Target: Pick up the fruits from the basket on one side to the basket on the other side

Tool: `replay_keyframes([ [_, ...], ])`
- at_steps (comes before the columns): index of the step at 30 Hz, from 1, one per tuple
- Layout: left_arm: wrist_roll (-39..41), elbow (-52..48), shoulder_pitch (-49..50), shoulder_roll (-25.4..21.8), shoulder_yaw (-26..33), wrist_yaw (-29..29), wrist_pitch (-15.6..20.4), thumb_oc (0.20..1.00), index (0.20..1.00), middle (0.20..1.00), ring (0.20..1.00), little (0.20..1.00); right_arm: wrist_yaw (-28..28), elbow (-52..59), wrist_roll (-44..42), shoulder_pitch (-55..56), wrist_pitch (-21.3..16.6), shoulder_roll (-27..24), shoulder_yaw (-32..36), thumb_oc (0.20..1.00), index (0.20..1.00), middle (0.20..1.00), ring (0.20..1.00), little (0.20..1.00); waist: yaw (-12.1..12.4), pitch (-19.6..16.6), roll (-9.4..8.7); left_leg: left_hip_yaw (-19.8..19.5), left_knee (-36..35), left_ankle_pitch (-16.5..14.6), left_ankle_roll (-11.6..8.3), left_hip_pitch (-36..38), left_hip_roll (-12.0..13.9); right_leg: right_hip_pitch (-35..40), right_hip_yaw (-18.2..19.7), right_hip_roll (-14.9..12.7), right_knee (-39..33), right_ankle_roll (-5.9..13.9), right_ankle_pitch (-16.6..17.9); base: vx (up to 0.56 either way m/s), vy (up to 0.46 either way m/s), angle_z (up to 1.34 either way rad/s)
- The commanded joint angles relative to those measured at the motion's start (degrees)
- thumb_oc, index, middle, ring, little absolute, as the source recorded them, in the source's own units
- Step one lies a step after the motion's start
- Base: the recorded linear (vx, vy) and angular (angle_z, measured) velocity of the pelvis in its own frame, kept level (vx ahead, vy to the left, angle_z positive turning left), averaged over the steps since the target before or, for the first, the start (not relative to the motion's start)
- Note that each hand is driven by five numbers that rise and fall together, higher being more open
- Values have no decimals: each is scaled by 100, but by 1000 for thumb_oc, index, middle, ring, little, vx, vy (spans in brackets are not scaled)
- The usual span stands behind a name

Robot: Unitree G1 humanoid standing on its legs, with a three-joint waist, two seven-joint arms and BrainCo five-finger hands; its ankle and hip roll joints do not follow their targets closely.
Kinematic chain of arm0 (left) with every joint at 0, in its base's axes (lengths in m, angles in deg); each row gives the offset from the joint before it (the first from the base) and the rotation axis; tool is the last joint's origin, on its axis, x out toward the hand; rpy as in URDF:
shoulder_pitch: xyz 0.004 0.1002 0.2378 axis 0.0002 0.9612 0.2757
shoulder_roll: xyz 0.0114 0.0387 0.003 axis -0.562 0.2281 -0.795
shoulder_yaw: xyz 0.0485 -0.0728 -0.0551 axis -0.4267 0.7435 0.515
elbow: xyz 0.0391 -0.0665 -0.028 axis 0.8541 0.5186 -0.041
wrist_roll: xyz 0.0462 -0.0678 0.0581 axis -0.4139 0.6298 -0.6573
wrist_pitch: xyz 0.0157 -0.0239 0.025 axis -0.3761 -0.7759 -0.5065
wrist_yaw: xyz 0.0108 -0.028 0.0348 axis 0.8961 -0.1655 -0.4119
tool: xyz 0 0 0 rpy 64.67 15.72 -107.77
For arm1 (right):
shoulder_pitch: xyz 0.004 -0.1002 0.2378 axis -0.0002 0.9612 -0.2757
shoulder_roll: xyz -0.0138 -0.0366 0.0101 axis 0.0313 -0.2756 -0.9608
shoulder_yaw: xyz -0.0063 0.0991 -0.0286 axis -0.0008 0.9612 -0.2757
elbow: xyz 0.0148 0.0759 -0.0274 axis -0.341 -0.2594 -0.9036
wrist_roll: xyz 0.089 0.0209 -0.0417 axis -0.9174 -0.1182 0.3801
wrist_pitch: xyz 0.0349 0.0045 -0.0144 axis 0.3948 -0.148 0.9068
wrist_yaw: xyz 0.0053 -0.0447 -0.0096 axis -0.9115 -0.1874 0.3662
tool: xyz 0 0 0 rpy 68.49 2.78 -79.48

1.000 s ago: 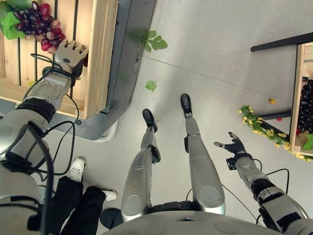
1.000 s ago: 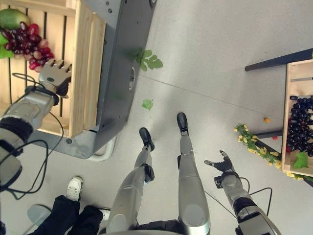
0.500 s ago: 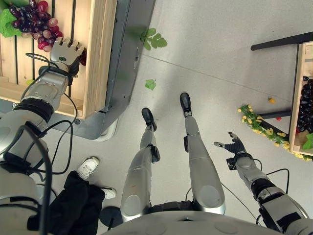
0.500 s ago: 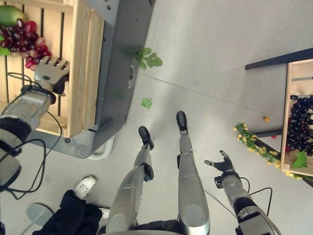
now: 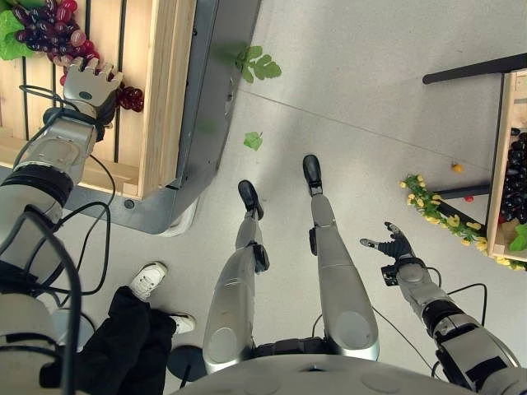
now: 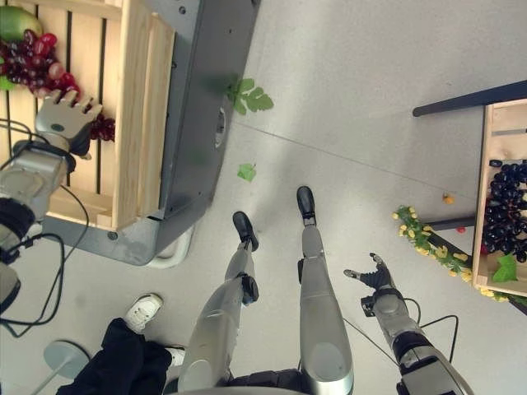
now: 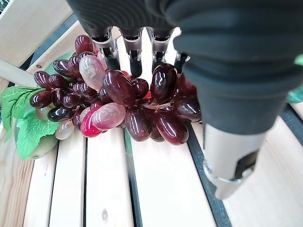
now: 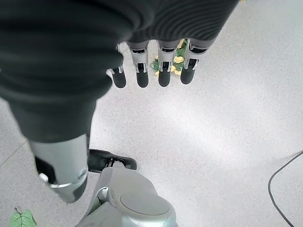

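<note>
My left hand hangs over the slatted floor of the wooden crate on my left side, fingers straight and spread, thumb apart, holding nothing. The red grape bunch lies right under and just ahead of it: in the left wrist view my dark fingertips hover at the far edge of the cluster and my thumb stands off to one side, no finger curled round a grape.

From the head view the bunch runs out from my hand toward about 11 o'clock, its long axis slanting that way across the slats, with a few grapes poking out near 3 o'clock beside my palm. I judge the close should come straight down across that axis.

The grapes are glossy, dark red to maroon, a few paler pink ones among them, packed tight, with a green leaf at the far end. They look smooth and likely slippery.

My right hand idles open, high over the floor, well apart from the far crate of dark grapes at 3 o'clock. The left is plainly nearer.
</note>
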Motion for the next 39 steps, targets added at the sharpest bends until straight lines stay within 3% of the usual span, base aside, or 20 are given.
replay_keyframes([
  [1,-219,447,-388,-668,-68,4,-178,1000,1000,1000,1000,1000,-8,-155,23,201,-69,-79,-62,1000,1000,1000,1000,1000,154,-41,-191,-197,96,88,-382,-503,9,-134,-30,-215,-105,752,33,0,0,0],
  [13,-71,711,-334,-437,162,-58,-247,1000,1000,1000,1000,1000,-40,-133,-38,172,-80,-65,-75,1000,1000,1000,1000,1000,126,-41,-262,-190,90,136,-391,-618,33,-257,-17,-201,-105,746,66,0,0,0],
  [14,-37,792,-290,-377,240,-66,-265,517,517,517,517,517,-41,-123,-62,187,-87,-50,-61,1000,1000,1000,1000,1000,118,-41,-284,-186,89,137,-388,-630,36,-270,-19,-196,-105,742,68,0,0,0],
  [15,-37,793,-281,-370,239,-67,-264,426,426,426,426,426,-40,-124,-62,197,-87,-52,-62,1000,1000,1000,1000,1000,121,-41,-278,-189,90,107,-389,-605,40,-244,-24,-192,-105,743,45,0,0,0],
  [16,-34,799,-280,-330,239,-67,-275,200,200,200,200,200,-41,-127,-70,195,-86,-50,-63,1000,1000,1000,1000,1000,118,-41,-283,-192,92,110,-390,-613,43,-251,-24,-193,-105,741,47,0,0,0],
  [39,210,329,-172,-257,601,-183,-322,200,200,200,200,200,-87,-2,-111,241,-89,-44,16,1000,1000,1000,1000,1000,146,-41,-349,-250,88,151,-395,-718,51,-345,-68,-176,-105,729,59,0,0,0],
])
